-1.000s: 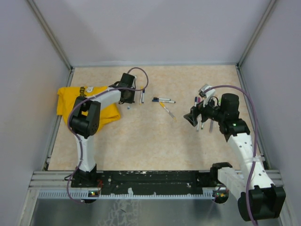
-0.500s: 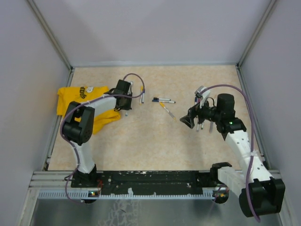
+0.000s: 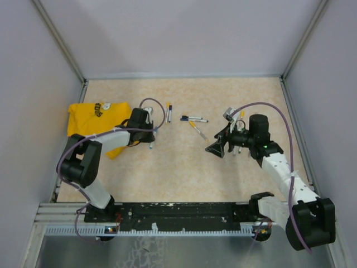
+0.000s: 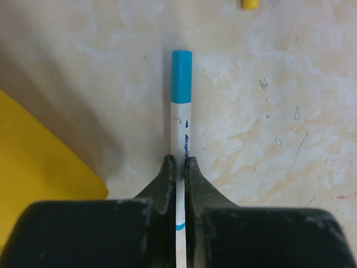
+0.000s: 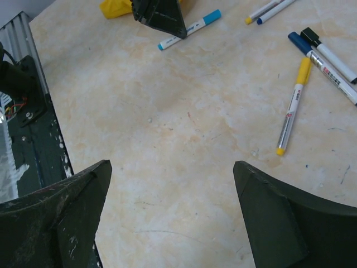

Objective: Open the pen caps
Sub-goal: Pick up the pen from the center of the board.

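The left gripper (image 4: pixel 178 162) is clenched on a pen (image 4: pixel 180 131), its jaws pinching the white barrel partway along. Straight ahead of the fingertips the barrel runs on to its light-blue cap (image 4: pixel 181 75), which sits on the pen, clear of the jaws. The other end passes back between the fingers. Whether the pen rests on the table (image 4: pixel 290 128) or hangs just above it, I cannot tell. Just beside the gripper on its left lies a yellow cloth (image 4: pixel 33 162). Farther ahead and to the right, at the edge of the wrist view, a yellow pen end (image 4: pixel 250 4) shows.

The right gripper (image 5: pixel 172 167) is released, its jaws spread wide with nothing between them, over bare table. Ahead and to its right lies a second pen (image 5: pixel 289 114), its yellow cap (image 5: pixel 303 70) on at the far end. Just beyond that, two pens lie side by side, one with a dark-blue cap (image 5: pixel 297 41), one with a black cap (image 5: pixel 310 35), both caps on. Farther ahead, two more pens (image 5: pixel 268 11) poke in at the edge. Well ahead to the left sits the left gripper with its pen.
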